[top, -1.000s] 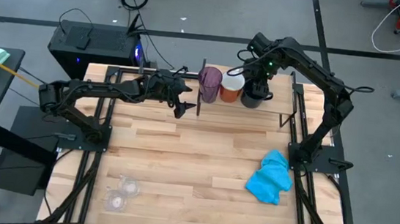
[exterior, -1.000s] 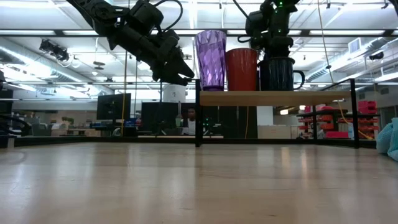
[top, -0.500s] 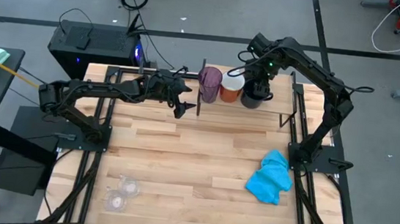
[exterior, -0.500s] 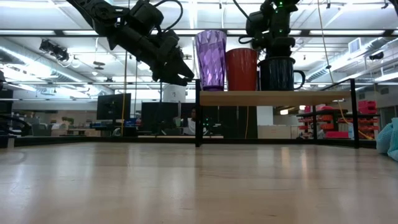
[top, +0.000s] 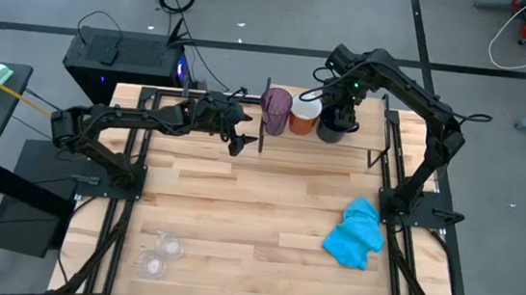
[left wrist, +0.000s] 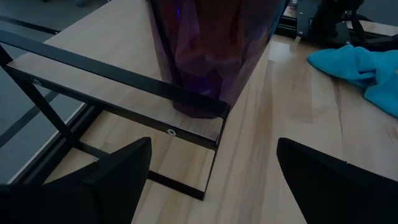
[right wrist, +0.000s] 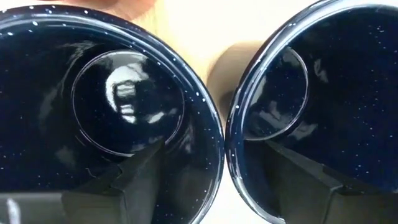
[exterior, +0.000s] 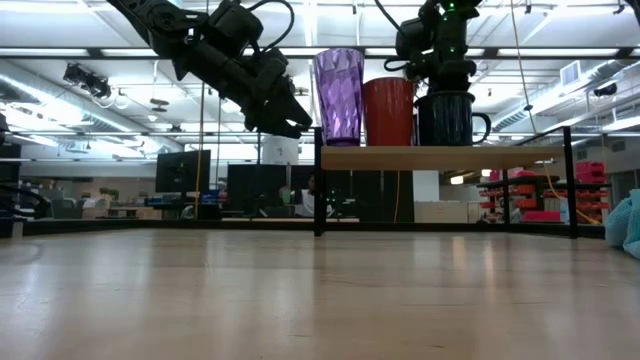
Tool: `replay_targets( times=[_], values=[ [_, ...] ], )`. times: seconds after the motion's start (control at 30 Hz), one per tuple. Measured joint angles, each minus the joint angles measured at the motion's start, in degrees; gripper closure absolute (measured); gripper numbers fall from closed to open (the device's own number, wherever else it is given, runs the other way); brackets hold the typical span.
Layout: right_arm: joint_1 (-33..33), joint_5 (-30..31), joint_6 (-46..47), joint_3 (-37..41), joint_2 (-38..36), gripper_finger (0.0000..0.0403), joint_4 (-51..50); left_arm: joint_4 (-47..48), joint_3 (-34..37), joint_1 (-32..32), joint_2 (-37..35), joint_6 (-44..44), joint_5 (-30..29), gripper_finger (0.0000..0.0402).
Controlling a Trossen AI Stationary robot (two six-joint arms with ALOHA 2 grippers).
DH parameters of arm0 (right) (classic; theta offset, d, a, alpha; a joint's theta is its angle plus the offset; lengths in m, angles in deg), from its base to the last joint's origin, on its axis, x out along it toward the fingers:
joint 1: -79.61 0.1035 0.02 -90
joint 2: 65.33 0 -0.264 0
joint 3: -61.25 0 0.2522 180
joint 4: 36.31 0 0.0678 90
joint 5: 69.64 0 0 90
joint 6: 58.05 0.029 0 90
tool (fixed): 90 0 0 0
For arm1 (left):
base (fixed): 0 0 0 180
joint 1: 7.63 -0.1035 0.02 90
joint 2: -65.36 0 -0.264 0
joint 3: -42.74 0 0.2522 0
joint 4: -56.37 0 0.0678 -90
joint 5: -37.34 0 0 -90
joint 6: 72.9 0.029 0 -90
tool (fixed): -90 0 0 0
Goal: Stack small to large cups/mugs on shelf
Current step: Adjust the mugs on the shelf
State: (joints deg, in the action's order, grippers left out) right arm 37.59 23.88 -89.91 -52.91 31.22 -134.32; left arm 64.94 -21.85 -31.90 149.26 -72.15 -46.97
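While the left gripper [top: 235,143] is hanging just beside the shelf's [exterior: 440,157] end, its jaws are standing wide with nothing between them, and the left wrist view is looking straight past them at the foot of the purple tumbler [left wrist: 211,56] and a black rail of the shelf.

On the shelf, the purple tumbler is standing at the end nearest that gripper, the orange mug [exterior: 388,111] is sitting right against it, and the navy mugs [exterior: 447,118] are sitting past the orange one. From table height I am making out only one dark body with a handle there, but the right wrist view is showing two navy mugs [right wrist: 112,112] rim to rim, seen from above.

Over them the right gripper [top: 336,109] is reaching down, its jaws partly spread with a finger inside each mug; whether they are pressing on the rims I cannot tell.

Well apart from all this, two small clear cups [top: 164,254] are sitting near the counter's [top: 248,204] front left corner, and a blue cloth [top: 356,234] is lying crumpled toward the right side.
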Motion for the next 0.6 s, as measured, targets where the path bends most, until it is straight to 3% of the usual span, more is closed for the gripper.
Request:
replay_targets(
  times=[0.6],
  values=[
    [0.20, 4.10, -2.81, 0.00, 0.00, 0.0142, -0.61, 0.10, 0.00, 0.01, 0.00, 0.00, -0.01, 0.0047]
  ],
)
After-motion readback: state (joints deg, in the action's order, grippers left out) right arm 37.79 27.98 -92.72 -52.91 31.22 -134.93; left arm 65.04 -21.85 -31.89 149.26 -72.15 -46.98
